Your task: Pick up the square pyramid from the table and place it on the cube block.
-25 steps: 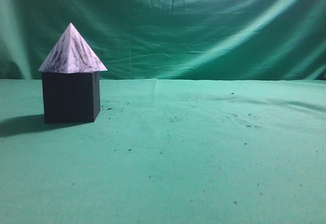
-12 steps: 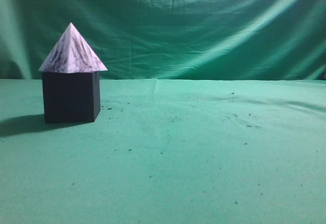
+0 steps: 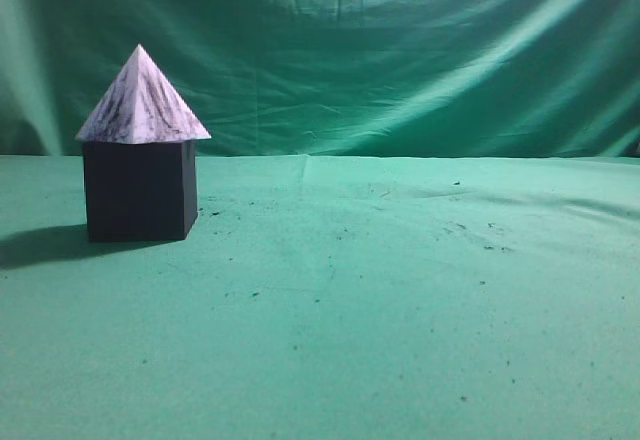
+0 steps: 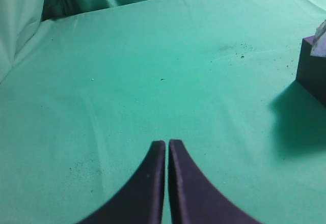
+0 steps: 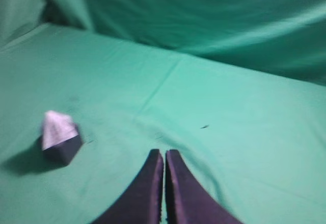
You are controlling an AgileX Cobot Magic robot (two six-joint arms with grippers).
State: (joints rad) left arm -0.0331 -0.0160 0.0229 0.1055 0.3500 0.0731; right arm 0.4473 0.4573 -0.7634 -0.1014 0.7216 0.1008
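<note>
The square pyramid [image 3: 142, 100], white-lilac with dark streaks, sits upright on top of the dark cube block [image 3: 138, 190] at the left of the green table [image 3: 380, 300]. No gripper shows in the exterior view. In the left wrist view my left gripper [image 4: 167, 142] is shut and empty above bare cloth, and the cube block [image 4: 311, 70] stands at the right edge with a sliver of the pyramid [image 4: 321, 32] on it. In the right wrist view my right gripper [image 5: 164, 152] is shut and empty, with the pyramid [image 5: 57, 128] on the cube block [image 5: 62, 150] far to its left.
A wrinkled green backdrop [image 3: 380, 50] hangs behind the table. Small dark crumbs [image 3: 470, 230] speckle the cloth at the middle and right. The cube casts a shadow [image 3: 40, 245] to its left.
</note>
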